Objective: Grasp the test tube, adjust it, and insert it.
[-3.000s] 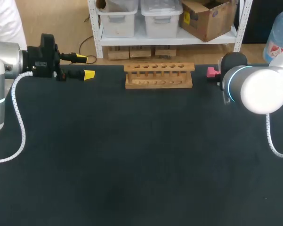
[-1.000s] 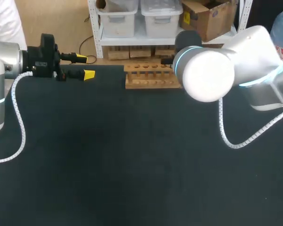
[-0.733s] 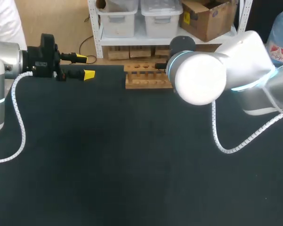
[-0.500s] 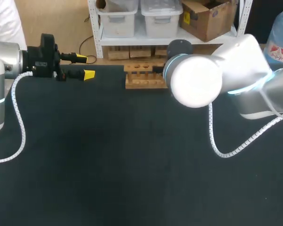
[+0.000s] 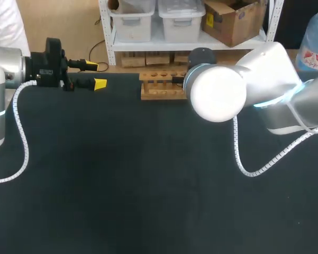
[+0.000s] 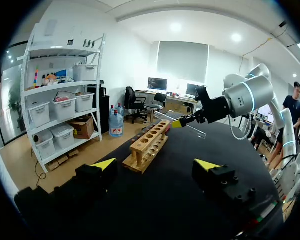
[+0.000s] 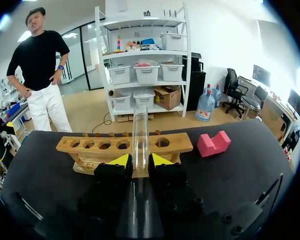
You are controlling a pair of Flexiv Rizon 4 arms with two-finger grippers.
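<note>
You would have found the test tube (image 7: 140, 131) pinched between the right jaws, with its long axis running out along the fingers toward the wooden rack (image 7: 169, 143) at the middle of the bench's (image 5: 148, 185) far edge. The tube's free end lay ahead of the jaws, across the rack's row of holes and not upright above any one hole. On that evidence, it needed swinging upright before insertion. The left jaws stood spread and empty near the far left corner, well apart from the rack.
</note>
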